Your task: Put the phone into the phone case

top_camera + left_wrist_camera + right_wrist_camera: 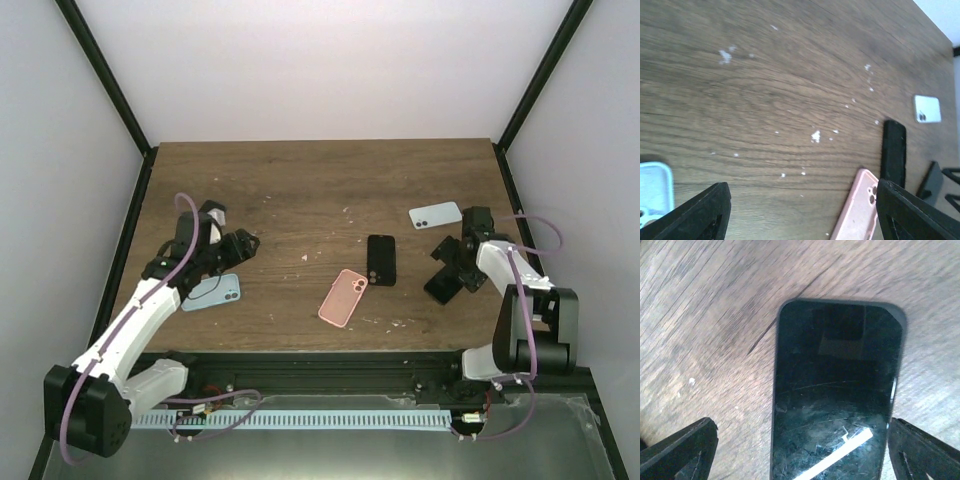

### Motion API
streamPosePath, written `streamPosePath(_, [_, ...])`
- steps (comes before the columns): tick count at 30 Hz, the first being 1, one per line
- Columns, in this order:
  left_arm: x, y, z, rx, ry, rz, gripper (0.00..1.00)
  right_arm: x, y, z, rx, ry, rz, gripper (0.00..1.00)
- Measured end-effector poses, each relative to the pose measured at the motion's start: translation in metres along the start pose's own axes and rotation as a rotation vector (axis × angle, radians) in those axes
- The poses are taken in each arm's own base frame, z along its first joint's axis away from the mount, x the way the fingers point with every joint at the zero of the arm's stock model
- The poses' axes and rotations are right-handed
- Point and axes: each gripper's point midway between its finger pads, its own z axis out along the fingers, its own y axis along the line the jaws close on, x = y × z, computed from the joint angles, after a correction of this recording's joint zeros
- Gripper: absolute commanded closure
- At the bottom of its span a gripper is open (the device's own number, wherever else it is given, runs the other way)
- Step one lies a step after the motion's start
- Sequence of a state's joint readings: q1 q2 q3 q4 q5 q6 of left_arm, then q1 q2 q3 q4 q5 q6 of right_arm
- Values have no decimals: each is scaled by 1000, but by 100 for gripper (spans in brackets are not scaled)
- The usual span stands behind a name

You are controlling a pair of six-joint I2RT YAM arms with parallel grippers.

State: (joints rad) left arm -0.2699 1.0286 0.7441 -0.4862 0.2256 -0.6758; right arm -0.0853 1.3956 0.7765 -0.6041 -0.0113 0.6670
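Note:
A black phone (pixel 837 390) lies screen up on the wooden table, at the right in the top view (pixel 442 288). My right gripper (pixel 801 442) is low over it and open. The phone sits between the fingers, close to the right one, with a wide gap to the left one. A pink phone case (pixel 343 297) lies near the table's middle front, hollow side up, and a black case (pixel 381 260) lies just beyond it. My left gripper (pixel 243 243) hovers open over bare wood at the left, holding nothing. The pink case (pixel 857 210) is well off to its right.
A light blue case (pixel 212 292) lies under the left arm near the front edge. A pale blue phone (pixel 435 215) lies back up at the right rear. White walls and black frame posts close in the table on three sides.

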Motion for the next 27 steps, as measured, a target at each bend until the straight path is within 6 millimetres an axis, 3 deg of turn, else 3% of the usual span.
streamPosePath(5, [15, -21, 9, 73, 59, 74, 20, -8, -8, -1, 105, 21, 91, 12])
streamPosePath(12, [40, -30, 26, 93, 158, 132, 20, 1, -23, 12, 202, 74, 149, 12])
streamPosePath(27, [48, -44, 37, 175, 207, 157, 26, 2, -23, 21, 225, 95, 171, 11])
